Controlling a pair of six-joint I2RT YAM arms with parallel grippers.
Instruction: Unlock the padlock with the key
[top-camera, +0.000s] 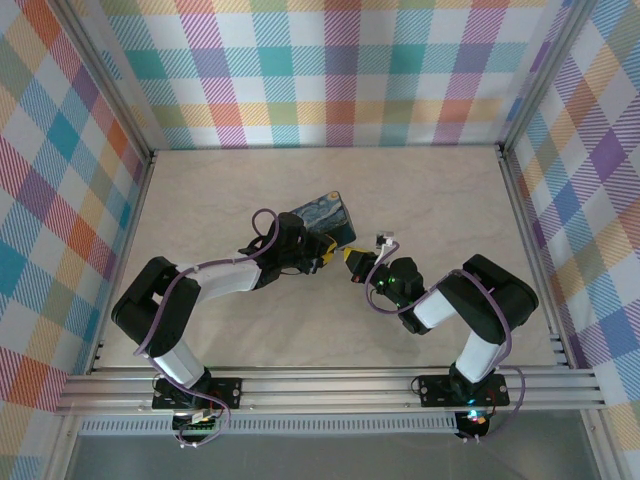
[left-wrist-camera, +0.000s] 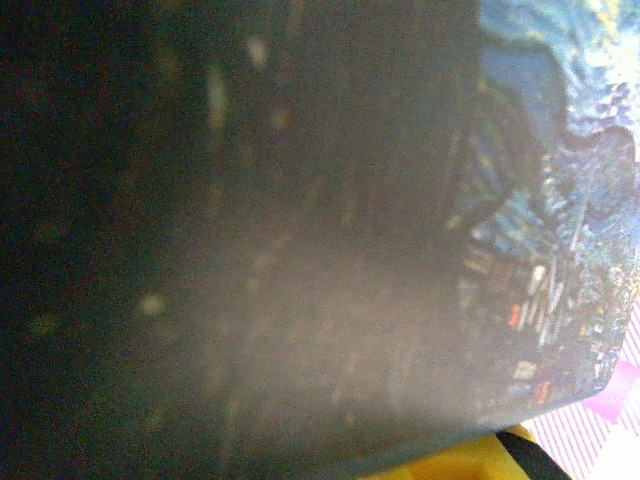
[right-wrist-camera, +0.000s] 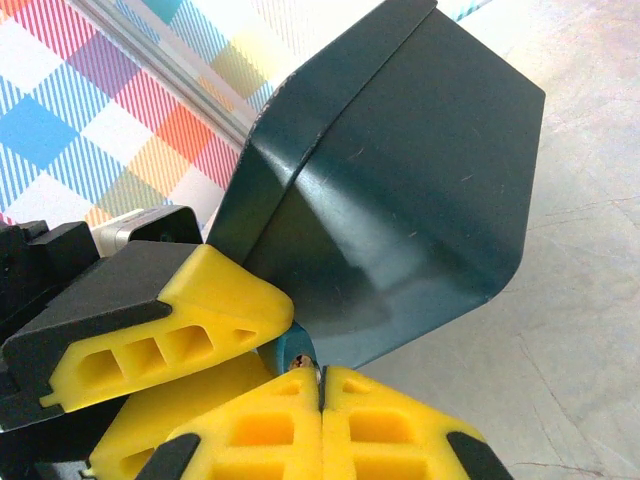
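The tiny blue padlock (right-wrist-camera: 293, 350) hangs at the lower corner of the starry-night box (top-camera: 322, 213), its keyhole end facing my right wrist camera. My left gripper (top-camera: 325, 250) is shut on the padlock, and its yellow fingers (right-wrist-camera: 215, 305) flank the blue body. My right gripper (right-wrist-camera: 321, 385) is shut, with a thin sliver of the metal key (right-wrist-camera: 316, 371) pinched at its tips. The key tip sits right at the padlock's keyhole. In the left wrist view the painted box (left-wrist-camera: 560, 200) is pressed close and blurred, with a yellow finger (left-wrist-camera: 465, 462) at the bottom edge.
The box's dark teal side (right-wrist-camera: 400, 190) looms directly above and behind the padlock. Both arms meet mid-table (top-camera: 430, 200). Aluminium frame rails (top-camera: 320, 385) and checkered walls bound the pale table.
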